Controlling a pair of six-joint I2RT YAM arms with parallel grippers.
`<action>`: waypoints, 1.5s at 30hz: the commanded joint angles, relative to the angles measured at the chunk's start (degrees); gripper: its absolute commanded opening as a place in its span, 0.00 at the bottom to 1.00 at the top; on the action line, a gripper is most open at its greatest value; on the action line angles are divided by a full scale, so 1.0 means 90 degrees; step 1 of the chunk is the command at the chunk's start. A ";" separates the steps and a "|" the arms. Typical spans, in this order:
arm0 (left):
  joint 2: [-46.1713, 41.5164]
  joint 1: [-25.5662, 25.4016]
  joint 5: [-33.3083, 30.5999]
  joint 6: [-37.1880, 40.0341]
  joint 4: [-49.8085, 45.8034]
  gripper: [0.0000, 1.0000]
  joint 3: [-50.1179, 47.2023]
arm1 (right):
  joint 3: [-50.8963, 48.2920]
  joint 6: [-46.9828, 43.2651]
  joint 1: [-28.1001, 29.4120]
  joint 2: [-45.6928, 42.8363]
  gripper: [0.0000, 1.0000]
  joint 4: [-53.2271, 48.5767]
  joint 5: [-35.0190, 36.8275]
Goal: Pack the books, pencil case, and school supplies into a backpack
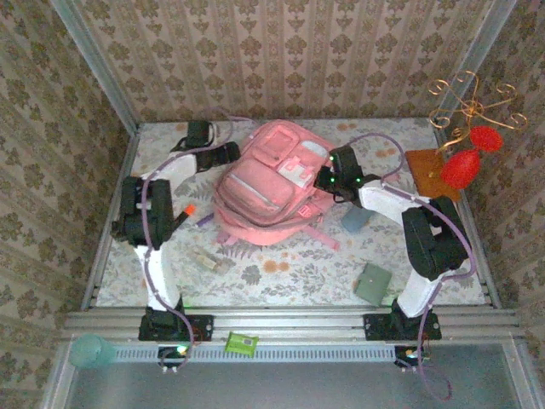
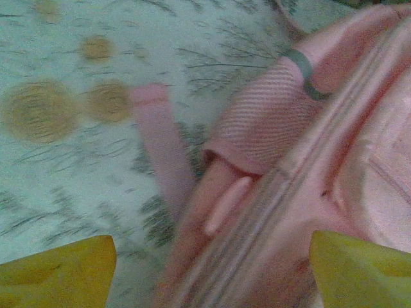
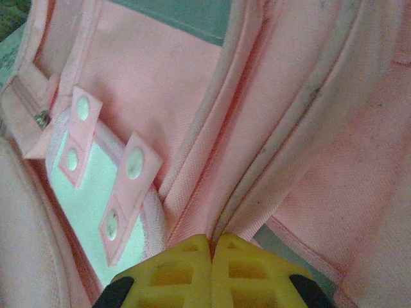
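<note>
The pink backpack (image 1: 271, 186) lies flat mid-table. My right gripper (image 3: 212, 239) is shut, pinching a pink fabric fold along the zip seam of the backpack (image 3: 302, 128); from above it sits at the bag's right side (image 1: 330, 176). My left gripper (image 2: 212, 269) is open, its yellow fingertips (image 2: 61, 269) straddling the edge of the backpack (image 2: 270, 122) by a strap; from above it is at the bag's upper left (image 1: 230, 155). A black marker with an orange cap (image 1: 186, 212), a purple pen (image 1: 204, 221) and a pale beige block (image 1: 213, 262) lie left of the bag. I cannot pick out the books or the pencil case.
A blue-grey thing (image 1: 355, 219) lies by my right forearm and a flat grey-green square (image 1: 373, 283) nearer the front. A wire stand with red ornaments (image 1: 464, 162) stands at the right on a wooden base. A green packet (image 1: 241, 343) and a teal cup (image 1: 91, 350) sit at the near rail.
</note>
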 commanded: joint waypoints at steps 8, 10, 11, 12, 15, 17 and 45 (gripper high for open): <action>-0.2066 0.0106 0.0147 -0.0576 0.0661 0.71 -0.2498 | 0.0030 0.0113 -0.0131 -0.0056 0.00 0.0625 0.0549; -0.2408 0.0062 0.0223 -0.0682 0.0633 0.64 -0.2986 | 0.0129 0.0161 -0.0134 0.0003 0.00 0.0686 0.0473; -0.2575 0.0061 0.0212 -0.0762 0.0665 0.60 -0.3293 | 0.0182 0.0151 -0.0110 0.0038 0.00 0.0675 0.0463; -0.2716 0.0081 0.0211 -0.0857 0.0663 0.56 -0.3580 | 0.0227 0.0132 -0.0094 0.0082 0.00 0.0661 0.0427; -0.2976 0.0076 0.0599 -0.1324 0.0973 0.43 -0.4242 | 0.0180 0.0192 -0.0090 0.0170 0.00 0.0780 0.0359; -0.3059 -0.0053 0.0844 -0.1485 0.1006 0.38 -0.4477 | 0.0170 0.0198 -0.0085 0.0197 0.00 0.0779 0.0325; -0.4321 -0.1140 -0.0932 0.0104 -0.0469 0.44 -0.5502 | 0.1161 0.0056 -0.0377 0.0666 0.00 0.0471 -0.0125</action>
